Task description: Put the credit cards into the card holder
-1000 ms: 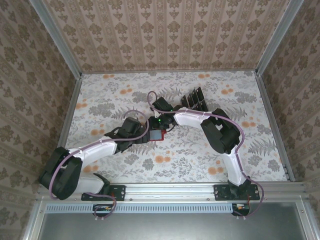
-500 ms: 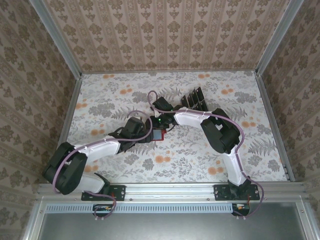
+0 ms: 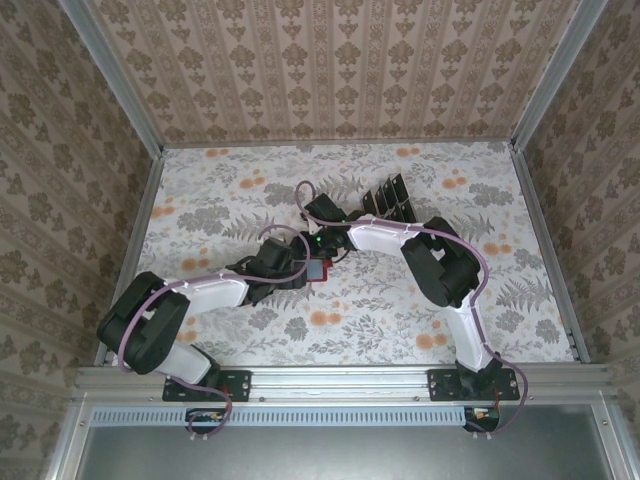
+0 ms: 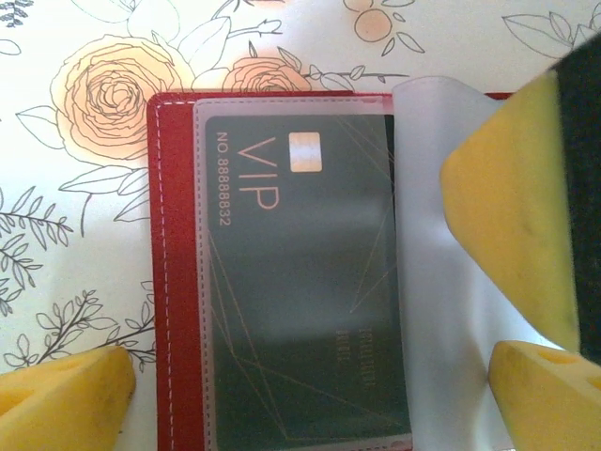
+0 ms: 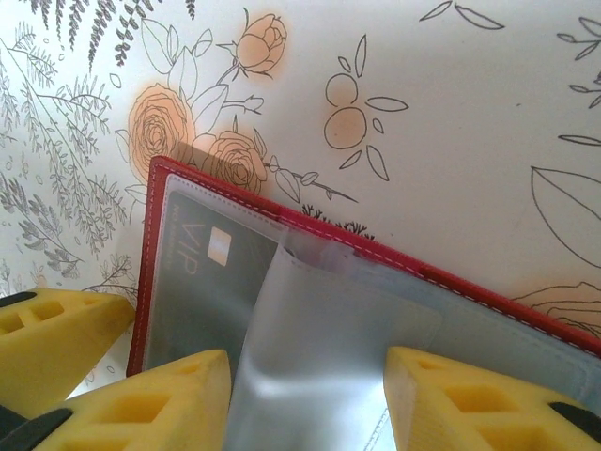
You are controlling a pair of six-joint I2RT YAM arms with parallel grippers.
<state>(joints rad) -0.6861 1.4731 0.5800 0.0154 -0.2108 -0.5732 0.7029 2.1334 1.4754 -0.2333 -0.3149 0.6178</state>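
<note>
From above, the card holder (image 3: 322,271) lies open on the flowered table (image 3: 220,190), about midway across it. Both arms reach in to it. The left gripper (image 3: 297,270) comes at the card holder from its left side, and the right gripper (image 3: 318,252) hangs over its far edge. Up and to the right of the card holder, well apart from it, a row of dark credit cards (image 3: 387,197) stands upright.

In the left wrist view the card holder (image 4: 161,310) shows its red stitched border. Just inside that border a dark card (image 4: 300,310) marked VIP sits under a clear pocket. A clear leaf (image 4: 437,310) rises from the card holder to the right of the card. The left gripper (image 4: 305,399) is spread wide and grips nothing. One of its yellow fingers (image 4: 61,395) rests on the table just off the card holder's left border, and the other is over the leaf. A yellow finger (image 4: 507,207) of the right gripper sits on the leaf near the card holder's upper right.

In the right wrist view the card holder (image 5: 141,282) lies at a slant, with the VIP card (image 5: 202,272) tucked into the pocket at its left end. The right gripper (image 5: 315,395) has its fingers (image 5: 169,399) part-way apart. The clear leaf (image 5: 319,329) bows up in the gap between them. I cannot tell whether they press its edges. A finger (image 5: 52,334) of the left gripper lies just outside the card holder's left border.
</note>
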